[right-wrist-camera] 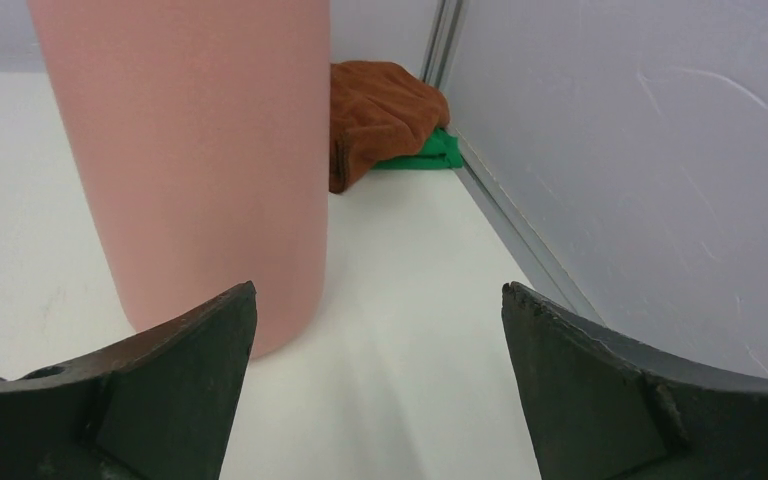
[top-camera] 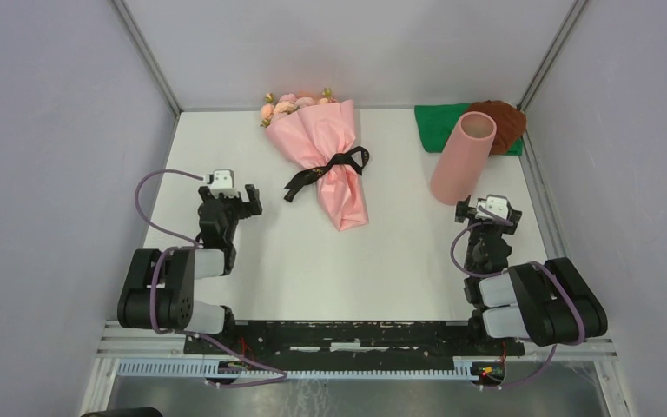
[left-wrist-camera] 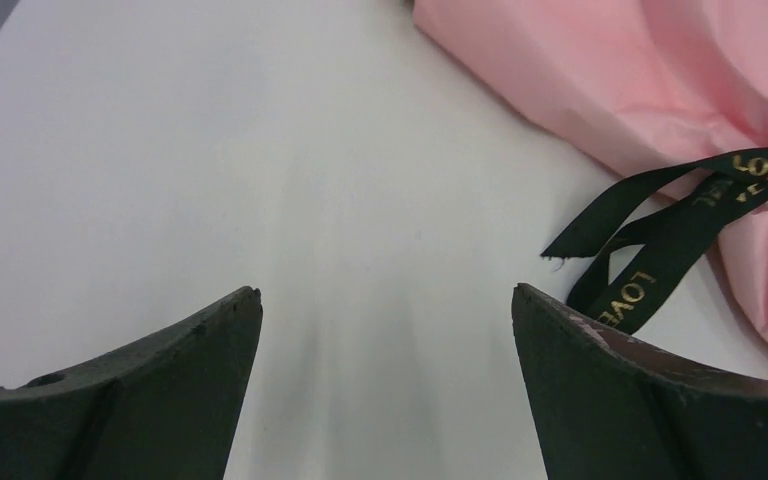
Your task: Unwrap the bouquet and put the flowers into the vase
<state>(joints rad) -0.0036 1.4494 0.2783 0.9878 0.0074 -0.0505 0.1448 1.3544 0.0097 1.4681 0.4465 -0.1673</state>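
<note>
The bouquet (top-camera: 326, 148) lies on the white table (top-camera: 295, 252), a pink paper cone tied with a black ribbon bow (top-camera: 330, 169), its narrow end toward me. The flowers (top-camera: 291, 104) peek out at its far wide end. In the left wrist view the pink paper (left-wrist-camera: 640, 80) and the ribbon (left-wrist-camera: 660, 250) lie ahead to the right. My left gripper (top-camera: 245, 201) is open and empty, left of the bouquet. The vase (top-camera: 463, 156), a salmon-pink cylinder, stands at the right; it fills the left of the right wrist view (right-wrist-camera: 200, 160). My right gripper (top-camera: 476, 208) is open and empty just in front of it.
A green cloth (top-camera: 439, 129) and a brown bundle (top-camera: 505, 122) lie in the far right corner behind the vase. Grey walls (top-camera: 634, 130) with metal rails close in the table on the left, back and right.
</note>
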